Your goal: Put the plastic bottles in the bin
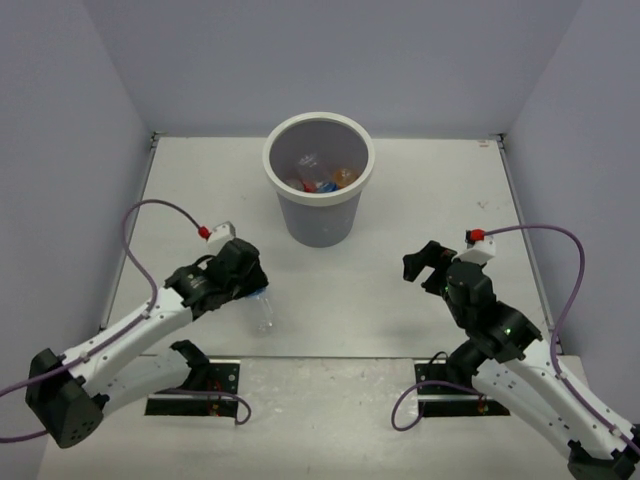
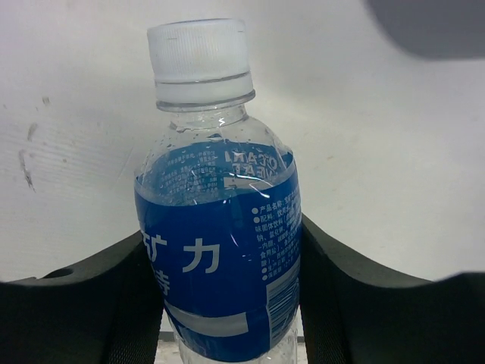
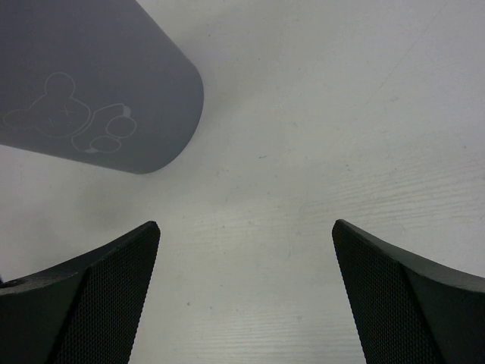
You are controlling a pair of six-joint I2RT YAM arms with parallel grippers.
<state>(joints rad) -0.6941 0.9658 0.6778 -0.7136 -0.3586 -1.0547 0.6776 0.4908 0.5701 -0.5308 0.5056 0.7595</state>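
My left pincer (image 1: 257,297) is holding a clear bottle (image 1: 264,317) with a blue label, at the near left of the surface (image 1: 400,200), well apart from the bin (image 1: 318,222). From above, only the pale end of that bottle is poking out past my fingers; the label is hardly showing there. My left wrist camera is giving what the top view is hiding. The bottle (image 2: 220,250) is filling the picture, with its ribbed white cap (image 2: 200,53) pointing away from me. White lettering is running across the blue band, and droplets are clinging inside the clear shoulder. My two dark fingers (image 2: 98,303) are pressing against the label on either side. I cannot tell from either view whether the bottle is resting on the surface or hanging just above it.

My right pincer (image 1: 425,268) is hovering at the near right, its jaws spread wide and holding nothing. Its wrist camera is showing bare surface between the fingertips (image 3: 121,273). It is also showing the grey wall of the bin (image 3: 114,83) at the far left, with a faint bear outline (image 3: 72,121) drawn on it that the top view is not showing.

Only the top view is looking into the bin. Several bottles are lying at the bottom, one orange (image 1: 346,176), one with a blue label (image 1: 325,186), one clear (image 1: 308,162).
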